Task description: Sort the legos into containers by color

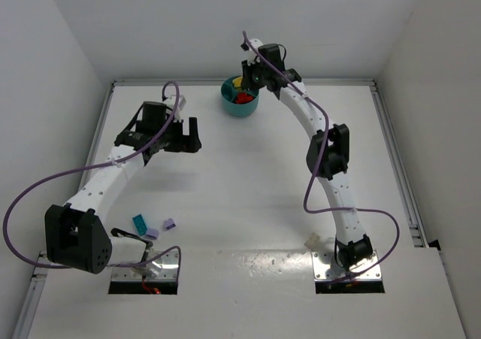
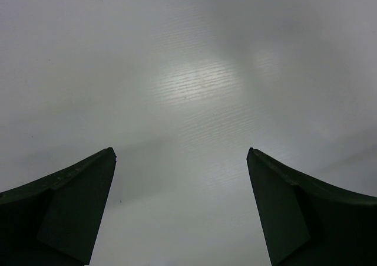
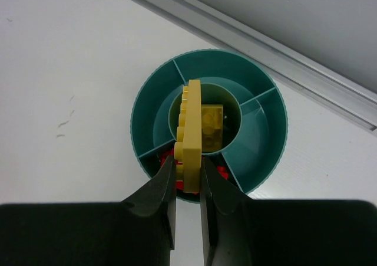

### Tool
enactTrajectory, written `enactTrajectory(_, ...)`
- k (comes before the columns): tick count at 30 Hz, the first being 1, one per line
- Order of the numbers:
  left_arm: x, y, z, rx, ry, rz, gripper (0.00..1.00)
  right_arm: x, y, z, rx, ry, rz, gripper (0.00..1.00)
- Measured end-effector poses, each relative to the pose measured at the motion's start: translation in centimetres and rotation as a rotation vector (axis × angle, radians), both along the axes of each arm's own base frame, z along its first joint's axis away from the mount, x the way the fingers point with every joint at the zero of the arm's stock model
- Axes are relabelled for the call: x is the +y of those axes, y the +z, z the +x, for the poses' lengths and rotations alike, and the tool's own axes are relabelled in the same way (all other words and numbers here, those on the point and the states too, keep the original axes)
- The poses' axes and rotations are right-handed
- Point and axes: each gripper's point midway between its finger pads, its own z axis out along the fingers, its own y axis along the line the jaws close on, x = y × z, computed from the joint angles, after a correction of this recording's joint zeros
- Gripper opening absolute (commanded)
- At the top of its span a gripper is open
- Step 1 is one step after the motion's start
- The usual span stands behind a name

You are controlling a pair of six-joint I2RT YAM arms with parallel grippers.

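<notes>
Far back on the desk (image 3: pixel 70 53), the right fingers (image 3: pixel 165 186) are pinching a yellow lego (image 3: pixel 191 130) over the teal bowl (image 3: pixel 262 130), red legos (image 3: pixel 223 171) are lying inside it, and the left fingers (image 2: pixel 70 207) are gaping wide.

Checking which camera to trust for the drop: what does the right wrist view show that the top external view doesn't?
Right wrist only: the right tool clamps a long yellow brick on edge over the central ring, where a second yellow brick lies. Top external only: a teal brick and purple brick loose near the left arm's base. Both: the teal bowl with red bricks.
</notes>
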Motion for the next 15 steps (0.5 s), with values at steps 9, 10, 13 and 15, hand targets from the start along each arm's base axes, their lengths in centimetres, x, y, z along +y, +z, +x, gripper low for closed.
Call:
enactTrajectory(9,0.0,-0.3,-0.2,0.008,-0.001,0.001,1.0,-0.3,-1.4,-0.4,0.027,0.006,-0.027,0.4)
enactTrajectory(10,0.0,-0.4,-0.2,0.008,-0.001,0.001,1.0,-0.4,-1.5,-0.5,0.031,0.007,-0.031,0.44)
enactTrajectory(13,0.1,-0.6,-0.3,0.015,-0.001,0.003,1.0,-0.3,-1.8,-0.6,0.036,0.009,-0.039,0.51)
enactTrajectory(15,0.1,-0.6,-0.3,0.014,-0.001,0.003,1.0,-0.4,-1.9,-0.6,0.035,0.01,-0.042,0.53)
